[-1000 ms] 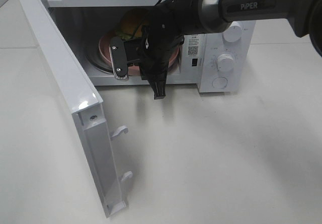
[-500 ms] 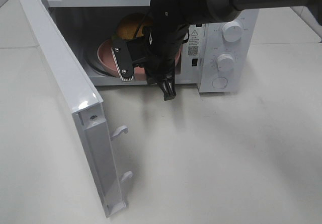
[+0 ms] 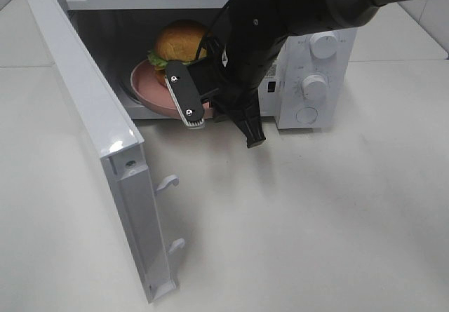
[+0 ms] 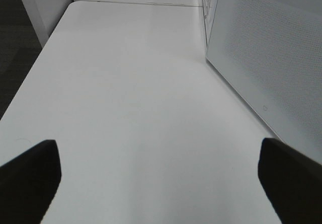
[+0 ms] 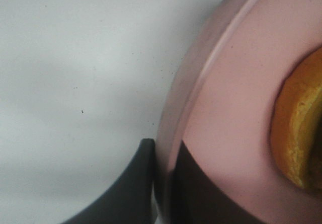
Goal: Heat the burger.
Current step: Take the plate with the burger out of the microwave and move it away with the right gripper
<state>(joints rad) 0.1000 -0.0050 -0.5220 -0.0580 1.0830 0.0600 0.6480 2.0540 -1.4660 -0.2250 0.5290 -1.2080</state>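
Note:
The burger (image 3: 181, 42) sits on a pink plate (image 3: 149, 87) inside the open microwave (image 3: 309, 59). My right gripper (image 3: 210, 107) reaches across from the right to the plate's front rim at the cavity mouth. In the right wrist view the gripper (image 5: 162, 183) is shut on the pink plate (image 5: 236, 98), with dark fingers (image 5: 128, 189) on either side of the rim and the burger's orange edge (image 5: 297, 128) beyond. My left gripper (image 4: 161, 183) hangs open over bare table beside the microwave door's outer face (image 4: 266, 58); it is outside the exterior high view.
The microwave door (image 3: 88, 109) stands swung wide open toward the front left, its latch hooks (image 3: 168, 182) sticking out. Control knobs (image 3: 316, 86) are on the microwave's right panel. White tabletop (image 3: 316, 221) spreads in front.
The right arm has swung rightward and turned at the wrist, still at the plate's rim. The burger, mostly hidden behind the arm before, now shows its top bun and lettuce.

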